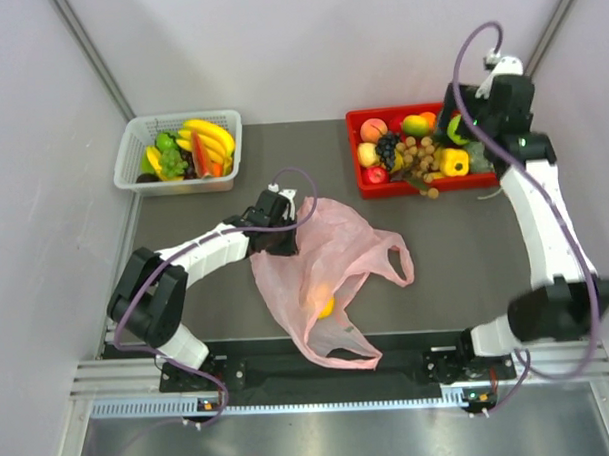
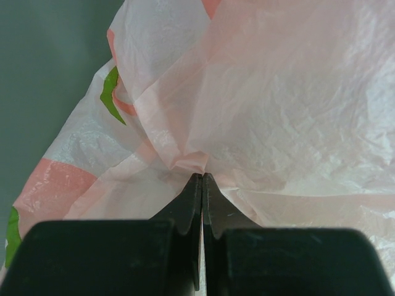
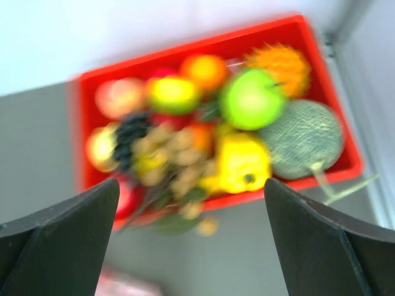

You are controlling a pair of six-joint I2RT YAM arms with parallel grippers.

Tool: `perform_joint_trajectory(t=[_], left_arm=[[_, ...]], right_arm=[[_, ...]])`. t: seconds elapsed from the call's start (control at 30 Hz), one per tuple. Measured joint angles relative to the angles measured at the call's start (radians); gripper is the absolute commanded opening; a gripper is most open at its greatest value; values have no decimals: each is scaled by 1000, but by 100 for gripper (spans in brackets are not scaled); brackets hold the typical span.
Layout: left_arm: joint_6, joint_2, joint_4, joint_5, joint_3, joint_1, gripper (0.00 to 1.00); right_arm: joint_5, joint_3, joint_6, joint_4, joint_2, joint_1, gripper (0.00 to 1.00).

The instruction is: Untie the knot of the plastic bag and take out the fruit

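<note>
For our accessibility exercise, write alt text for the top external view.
The left gripper pinches the pale-pink plastic bag lying mid-table, one orange-yellow fruit showing through its film. The right gripper hangs over a red tray of toy fruit; a white basket sits far left.

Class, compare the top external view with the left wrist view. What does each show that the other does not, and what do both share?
Only the top external view shows the white mesh basket, the red tray, and an orange-yellow fruit glowing through the plastic bag. Only the left wrist view shows the left claw shut, its tips pinching a gather of pink film, and the green print on the bag. Both show the bag, the left claw at it, and the dark table.
</note>
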Motion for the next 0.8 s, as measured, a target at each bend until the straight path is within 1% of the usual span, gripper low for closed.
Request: perform_joint_trajectory(t=[0.07, 0.1, 0.17, 0.23, 0.3, 0.43, 0.5, 0.6, 0.7, 0.8], left_arm=[[0, 8, 10, -7, -1, 1, 0], [0, 14, 16, -10, -1, 2, 0], [0, 32, 24, -17, -2, 3, 0], [-1, 49, 29, -22, -2, 3, 0], [-3, 66, 34, -28, -5, 3, 0], [-4, 87, 41, -37, -10, 3, 0], [-7, 99, 50, -37, -10, 3, 0], [-17, 114, 67, -34, -9, 3, 0], [-24, 114, 69, -36, -9, 3, 0], [-26, 114, 70, -37, -9, 3, 0]], right_arm=[[-25, -114, -12, 5, -167, 84, 100], [-35, -205, -23, 14, -273, 166, 100], [-71, -325, -28, 0, -401, 300, 100], [-108, -445, -26, -7, -502, 414, 100], [-136, -566, -15, -39, -587, 490, 100], [-159, -742, 11, -92, -708, 655, 100], [-153, -784, 29, -99, -737, 756, 100], [-104, -819, 63, -90, -734, 961, 99], [-22, -834, 92, -79, -664, 1143, 100], [44, -846, 109, -43, -559, 1244, 99]])
